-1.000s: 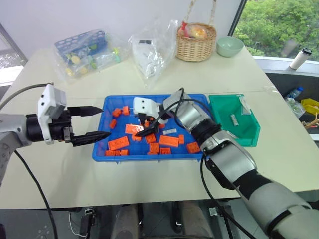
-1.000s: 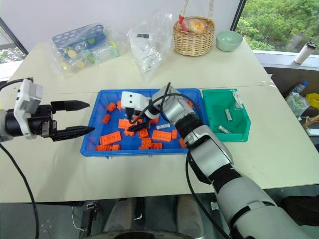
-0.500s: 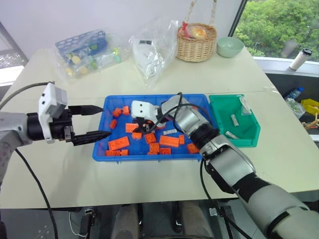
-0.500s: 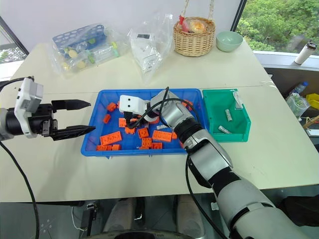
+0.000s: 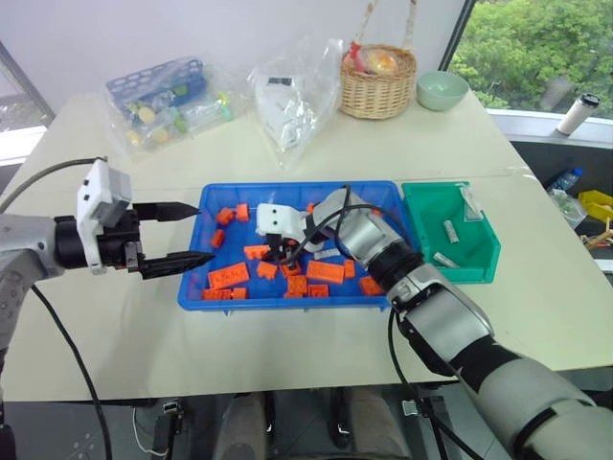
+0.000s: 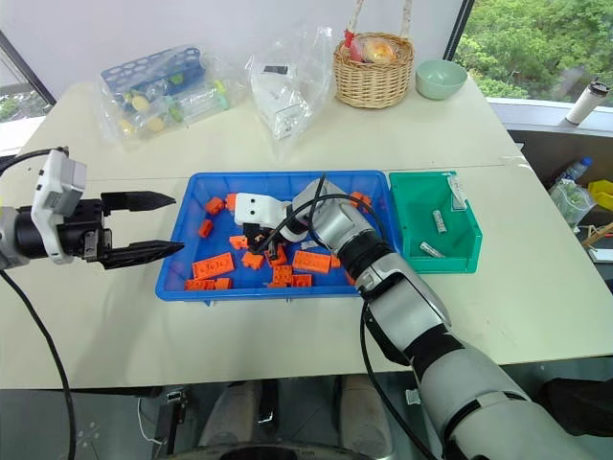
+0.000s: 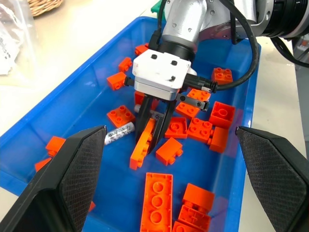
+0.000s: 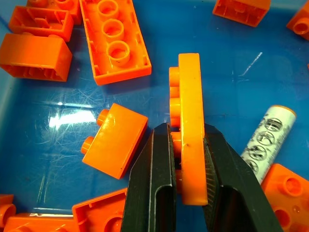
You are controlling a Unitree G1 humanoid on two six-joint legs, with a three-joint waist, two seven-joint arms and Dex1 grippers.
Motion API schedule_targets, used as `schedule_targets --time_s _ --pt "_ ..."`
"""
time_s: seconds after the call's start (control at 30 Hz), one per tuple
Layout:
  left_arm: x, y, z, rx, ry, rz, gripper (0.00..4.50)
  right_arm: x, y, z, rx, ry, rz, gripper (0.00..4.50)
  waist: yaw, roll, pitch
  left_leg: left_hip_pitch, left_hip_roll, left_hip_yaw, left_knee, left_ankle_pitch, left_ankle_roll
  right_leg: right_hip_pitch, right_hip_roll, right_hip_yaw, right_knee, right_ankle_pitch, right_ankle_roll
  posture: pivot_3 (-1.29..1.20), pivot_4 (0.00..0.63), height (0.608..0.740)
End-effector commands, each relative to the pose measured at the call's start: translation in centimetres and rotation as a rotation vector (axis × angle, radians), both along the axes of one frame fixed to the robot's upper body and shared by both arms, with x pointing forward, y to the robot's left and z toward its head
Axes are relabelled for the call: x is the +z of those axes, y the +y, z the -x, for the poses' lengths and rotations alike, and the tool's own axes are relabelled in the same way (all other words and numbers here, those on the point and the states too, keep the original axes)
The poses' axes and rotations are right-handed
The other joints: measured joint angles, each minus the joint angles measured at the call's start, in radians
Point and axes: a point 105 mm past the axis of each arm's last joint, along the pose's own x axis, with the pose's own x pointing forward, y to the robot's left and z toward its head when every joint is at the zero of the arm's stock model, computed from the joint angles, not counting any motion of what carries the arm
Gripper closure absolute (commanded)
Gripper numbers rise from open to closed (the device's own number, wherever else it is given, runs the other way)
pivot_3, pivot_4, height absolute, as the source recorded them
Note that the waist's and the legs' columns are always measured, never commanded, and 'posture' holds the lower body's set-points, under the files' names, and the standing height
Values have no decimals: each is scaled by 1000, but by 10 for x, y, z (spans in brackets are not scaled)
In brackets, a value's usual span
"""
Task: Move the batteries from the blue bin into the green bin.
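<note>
Batteries are the target, but from the head camera the right gripper (image 5: 283,251) is down in the blue bin (image 5: 383,297) among a scatter of orange bricks (image 5: 325,271), while the green bin (image 5: 476,261) just beside it on the right already has a few batteries (image 5: 447,231) lying in it. Left gripper (image 5: 187,234) hangs over the table off the blue bin's left end, fingers spread wide and holding nothing. Switching to the left wrist camera, you see the right gripper from the front: its black fingers pinch a thin orange plate (image 7: 140,147) standing on edge, and one battery (image 7: 119,132) lies flat on the bin floor right next to it, not in the grip. The right wrist camera settles it: the jaws are clamped on the flat orange plate (image 8: 191,121), one finger on each face, with the loose battery (image 8: 267,137) lying just beside the plate and untouched. So my read is that this is a pick-up step gone a bit wrong, with a brick grabbed instead of the cell. Next move, I'd guess, calls for letting go of the plate, shifting sideways onto the battery, closing on that, then carrying it across to the green bin.
</note>
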Motion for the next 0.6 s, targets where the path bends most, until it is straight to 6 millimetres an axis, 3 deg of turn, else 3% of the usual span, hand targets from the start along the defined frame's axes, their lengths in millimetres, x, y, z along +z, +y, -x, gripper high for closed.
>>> schedule_targets --time_s 0.03,0.3,0.4,0.53,0.6 --pt "8 -1 0 -10 -43 -6 0 6 2 2 18 -23 -5 4399 -1 0 0 0 0 0 0 0 0 0 0 0 0 0 0 0 150 736" --pt "5 -3 -2 -20 -43 -2 0 31 38 37 87 77 -142 4399 -1 0 0 0 0 0 0 0 0 0 0 0 0 0 0 0 150 736" --pt "4 -4 -3 -26 -44 -2 0 32 46 44 74 105 -162 2915 -1 0 0 0 0 0 0 0 0 0 1 0 0 0 0 0 150 736" --pt "4 -5 -3 -29 -45 -3 0 31 44 43 55 81 -147 911 7 0 0 0 0 0 0 0 0 0 0 0 0 0 0 0 150 736" --pt "5 -4 -3 -28 -46 -4 0 35 37 34 22 57 -142 911 9 0 0 -1 0 0 1 0 0 0 0 0 0 0 0 0 150 736"
